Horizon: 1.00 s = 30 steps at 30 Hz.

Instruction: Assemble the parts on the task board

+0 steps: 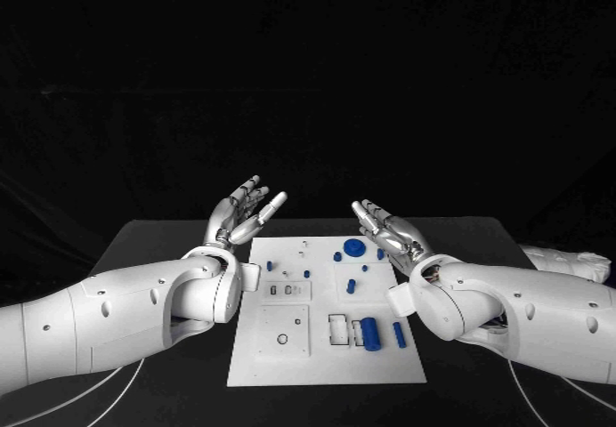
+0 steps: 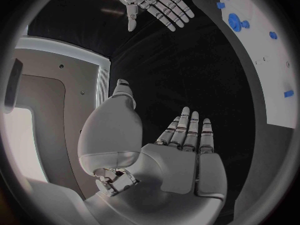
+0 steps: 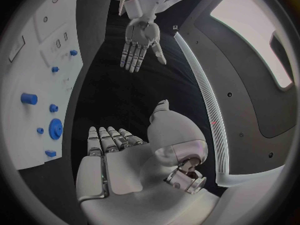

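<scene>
The white task board [image 1: 385,365] lies in the middle of the black table. Small blue parts lie on it: a round gear [image 1: 354,247] near its far edge, a cylinder [image 1: 369,334] and a slimmer peg [image 1: 400,334] near the front right. My left hand [image 1: 247,211] hovers over the board's far left corner, fingers straight and apart, holding nothing. My right hand [image 1: 389,232] hovers over the far right corner, also open and empty. The left wrist view shows the left hand [image 2: 181,150] flat, the right hand [image 2: 153,2] opposite, and the gear [image 2: 235,21]. The right wrist view shows the right hand [image 3: 115,155] and the left hand [image 3: 139,42].
The black table [image 1: 154,240] extends on both sides of the board. White cables [image 1: 122,396] run along the front left. A white object [image 1: 571,262] lies at the table's right edge. Several white sockets and slots [image 1: 285,334] mark the board's front half.
</scene>
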Tool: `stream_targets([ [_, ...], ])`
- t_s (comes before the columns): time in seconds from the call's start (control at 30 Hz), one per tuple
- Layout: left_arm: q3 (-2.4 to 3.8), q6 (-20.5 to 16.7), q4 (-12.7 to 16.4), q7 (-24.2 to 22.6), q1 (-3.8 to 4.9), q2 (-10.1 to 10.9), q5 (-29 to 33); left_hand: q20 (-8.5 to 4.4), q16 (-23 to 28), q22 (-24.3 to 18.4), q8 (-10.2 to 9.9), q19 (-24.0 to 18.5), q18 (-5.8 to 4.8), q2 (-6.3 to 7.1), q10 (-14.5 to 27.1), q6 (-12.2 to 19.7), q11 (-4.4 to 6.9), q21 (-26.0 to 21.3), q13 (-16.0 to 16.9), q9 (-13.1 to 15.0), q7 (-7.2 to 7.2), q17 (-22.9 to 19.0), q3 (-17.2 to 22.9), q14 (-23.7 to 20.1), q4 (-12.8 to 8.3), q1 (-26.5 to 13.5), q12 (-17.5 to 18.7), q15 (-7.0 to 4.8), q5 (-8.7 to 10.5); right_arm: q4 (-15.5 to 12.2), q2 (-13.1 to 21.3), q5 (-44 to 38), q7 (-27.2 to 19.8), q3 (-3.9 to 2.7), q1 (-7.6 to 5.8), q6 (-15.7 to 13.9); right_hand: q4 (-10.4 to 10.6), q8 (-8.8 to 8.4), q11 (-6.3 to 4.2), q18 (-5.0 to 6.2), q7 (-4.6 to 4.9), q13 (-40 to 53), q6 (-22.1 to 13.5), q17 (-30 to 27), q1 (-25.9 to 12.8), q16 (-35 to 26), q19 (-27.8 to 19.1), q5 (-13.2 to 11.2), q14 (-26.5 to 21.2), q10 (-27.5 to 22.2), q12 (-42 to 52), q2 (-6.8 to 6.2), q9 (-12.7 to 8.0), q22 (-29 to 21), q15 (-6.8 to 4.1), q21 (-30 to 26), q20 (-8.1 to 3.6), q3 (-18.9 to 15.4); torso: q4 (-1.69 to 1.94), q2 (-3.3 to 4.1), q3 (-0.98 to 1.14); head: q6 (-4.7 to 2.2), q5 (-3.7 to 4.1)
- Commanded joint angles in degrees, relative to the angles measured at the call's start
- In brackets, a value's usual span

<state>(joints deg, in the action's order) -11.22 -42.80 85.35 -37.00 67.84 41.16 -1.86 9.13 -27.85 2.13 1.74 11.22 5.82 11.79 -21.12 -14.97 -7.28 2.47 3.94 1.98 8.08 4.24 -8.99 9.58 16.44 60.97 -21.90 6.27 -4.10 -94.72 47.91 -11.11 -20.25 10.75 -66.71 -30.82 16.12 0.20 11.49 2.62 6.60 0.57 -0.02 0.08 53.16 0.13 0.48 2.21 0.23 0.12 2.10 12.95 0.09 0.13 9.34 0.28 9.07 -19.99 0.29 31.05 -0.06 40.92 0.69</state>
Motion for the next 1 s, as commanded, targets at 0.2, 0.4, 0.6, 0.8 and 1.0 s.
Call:
stream_targets([
  [0.2,-0.16,1.87,-0.13,-8.00,0.29,-0.21,-1.87,7.04,-11.76,6.33,0.21,30.87,3.53,-1.20,-11.31,-0.55,-6.55,13.21,1.30,0.11,-2.42,2.08,0.93,21.38,0.77,1.83,-7.21,5.37,0.32,-1.37,0.76,-10.78,7.12,2.15,-1.51,12.51,0.48,-0.20,-1.16,3.20,5.39,1.51,0.02,2.61,3.27,6.85,8.15,0.53,9.21,5.09,6.55,0.13,-0.09,2.51,2.41,3.78,4.41,-0.69,0.01,0.00,0.00,0.05,0.01],
  [0.4,-0.95,4.64,-2.73,-0.97,0.29,-0.75,-6.07,1.91,-15.51,9.51,0.06,45.23,4.44,-4.32,-33.34,1.08,1.04,21.54,3.78,-0.06,-4.39,4.39,3.33,43.37,0.48,0.04,-14.41,-2.00,0.83,2.30,-0.02,-10.53,6.01,2.14,-1.89,12.42,0.49,-0.20,-2.59,6.64,4.38,1.99,0.02,8.28,4.24,23.03,35.57,0.57,42.89,11.25,10.41,0.12,-0.09,8.24,1.22,15.86,6.73,-0.71,0.09,0.40,-0.05,2.00,-1.42],
  [0.6,-1.06,5.59,-4.89,2.37,0.29,-1.46,-11.61,-4.71,-43.32,24.17,0.08,56.66,3.44,-3.66,-54.12,1.34,8.54,40.31,26.07,-0.04,-3.75,41.98,2.31,65.44,0.52,-0.20,-36.88,-8.60,1.04,3.35,-0.08,-11.00,6.71,2.13,-2.48,12.77,0.50,-0.20,-2.65,7.91,3.79,1.89,0.02,11.22,4.10,29.57,49.11,0.61,59.37,13.34,10.25,0.23,-0.09,10.09,-3.78,21.27,3.36,-0.99,0.24,1.07,-0.03,1.46,-1.45],
  [0.8,-1.10,7.43,-7.24,8.11,0.30,-2.19,-21.24,-5.97,-62.15,73.39,0.12,69.28,-3.53,-3.44,-68.79,1.11,7.52,78.83,85.83,-0.05,-3.57,85.76,2.88,80.42,0.66,-1.06,-68.04,-8.42,0.89,4.11,0.21,-11.39,7.51,2.13,-3.94,13.31,0.51,0.11,-2.59,6.45,1.87,2.50,0.48,55.46,4.63,77.06,63.18,1.44,78.02,19.64,11.58,0.43,0.12,20.76,-6.29,38.88,-0.88,-1.39,0.67,2.01,-0.11,1.47,-1.49],
  [1.0,-1.12,9.05,-9.97,12.74,0.32,-2.92,-31.91,-5.29,-62.15,87.87,1.34,78.78,-5.82,-3.73,-68.88,-7.06,4.70,87.53,86.06,1.08,-1.23,85.76,2.95,80.42,0.71,-0.22,-68.10,-6.02,0.81,5.35,0.10,-14.61,9.02,2.12,-6.72,13.62,0.47,0.80,-0.43,-0.24,1.78,5.31,2.20,89.92,5.71,89.87,81.19,0.61,89.77,36.48,20.93,-0.53,0.66,73.75,-2.46,80.88,0.95,-1.12,1.11,2.91,0.00,1.46,-1.18],
])
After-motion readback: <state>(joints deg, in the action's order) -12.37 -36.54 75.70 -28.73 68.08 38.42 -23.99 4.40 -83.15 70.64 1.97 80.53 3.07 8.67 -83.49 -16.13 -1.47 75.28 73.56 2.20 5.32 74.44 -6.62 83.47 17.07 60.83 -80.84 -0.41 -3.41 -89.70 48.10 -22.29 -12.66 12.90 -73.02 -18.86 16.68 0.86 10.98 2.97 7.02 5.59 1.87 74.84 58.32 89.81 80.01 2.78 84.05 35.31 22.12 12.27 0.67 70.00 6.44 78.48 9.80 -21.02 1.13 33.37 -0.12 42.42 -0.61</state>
